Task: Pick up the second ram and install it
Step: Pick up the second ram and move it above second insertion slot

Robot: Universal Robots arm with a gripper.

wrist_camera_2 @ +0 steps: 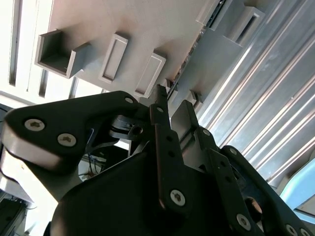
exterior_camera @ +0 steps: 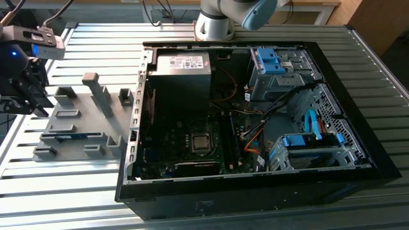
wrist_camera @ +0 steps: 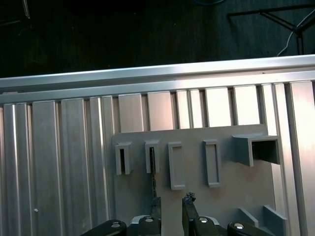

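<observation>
Tool [wrist_camera: 172,204] hangs spread close to second ram [wrist_camera: 152,172] in holder [wrist_camera: 192,138].

Matt grey plastic on bright ribbed metal.
The worktop [exterior_camera: 76,191] was ribbed aluminium with a soft shine; the holder plate [wrist_camera: 241,191] looked matt, smooth grey plastic; the fingers [wrist_camera_2: 162,128] were matt black, with shiny metal screws [wrist_camera_2: 177,197].

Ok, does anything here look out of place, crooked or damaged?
Nothing stands out. The second ram sits straight in the grey holder plate, the open tool hangs over that plate, and the opened computer case shows no visible damage.
</observation>
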